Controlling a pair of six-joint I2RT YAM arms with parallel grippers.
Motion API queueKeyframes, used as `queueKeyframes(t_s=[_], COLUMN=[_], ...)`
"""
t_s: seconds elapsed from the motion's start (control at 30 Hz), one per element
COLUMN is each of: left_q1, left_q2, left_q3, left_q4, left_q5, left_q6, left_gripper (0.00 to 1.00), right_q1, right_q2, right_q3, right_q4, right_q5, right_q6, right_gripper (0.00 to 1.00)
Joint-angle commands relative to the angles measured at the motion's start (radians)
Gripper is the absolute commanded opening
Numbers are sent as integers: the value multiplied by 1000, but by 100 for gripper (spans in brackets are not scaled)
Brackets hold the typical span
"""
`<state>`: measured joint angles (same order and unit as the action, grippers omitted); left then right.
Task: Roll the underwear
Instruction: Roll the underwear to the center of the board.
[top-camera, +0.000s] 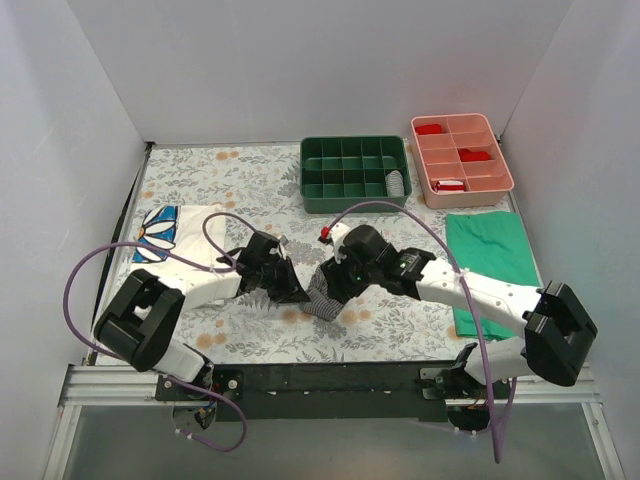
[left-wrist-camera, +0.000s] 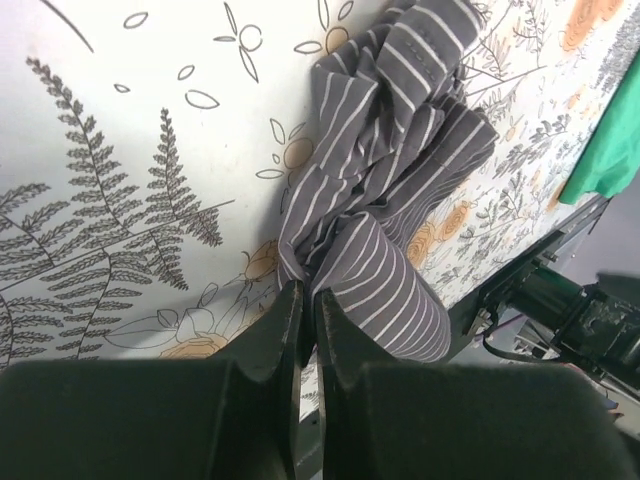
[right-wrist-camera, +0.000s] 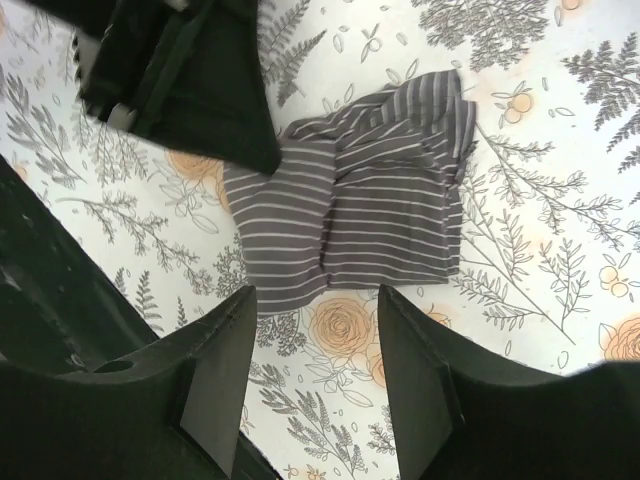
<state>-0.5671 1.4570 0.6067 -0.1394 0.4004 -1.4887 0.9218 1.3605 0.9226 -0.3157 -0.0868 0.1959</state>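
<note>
Striped underwear (right-wrist-camera: 350, 220) bunched, creased, w/ rolled edge.

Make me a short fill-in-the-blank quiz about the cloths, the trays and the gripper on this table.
1. The underwear is grey with ___ stripes.
2. The right gripper hangs over it with its jaws ___.
3. The green cloth lies on the robot's ___ side.
4. The pink tray holds ___ items.
Missing words: white; open; right; red.

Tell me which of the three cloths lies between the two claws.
The grey striped underwear: the left claw and right claw flank it. The daisy-print cloth and the green cloth lie off at the sides.
</note>
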Motion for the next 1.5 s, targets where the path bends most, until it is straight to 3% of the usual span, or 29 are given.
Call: queueKeyframes(t_s=[0.0,0.17,0.37,1.2,1.3,1.47], left_q1=[-2,-2,-2,-2,-2,-2], left_q2=[67,134,164,227,227,226], left_q3=[97,188,235,283,280,272], left_q4=[-199,-305,-341,-345,-342,-335], left_q5=[-61,-78,-87,-43,-40,-32], left_q6=[48,73,84,119,123,127], left_gripper=[0,0,0,0,0,0], right_q1=[121,251,324,381,376,361], right_q2=[-14,34,92,307,324,333], right_q3=[-33,-21,-11,2,-5,-18], right_q4=[27,36,61,156,165,152], right_q5=[226,361,455,567,562,555], right_q6=[-46,-58,-78,-104,-92,-61], right_gripper=[59,59,59,57,51,26])
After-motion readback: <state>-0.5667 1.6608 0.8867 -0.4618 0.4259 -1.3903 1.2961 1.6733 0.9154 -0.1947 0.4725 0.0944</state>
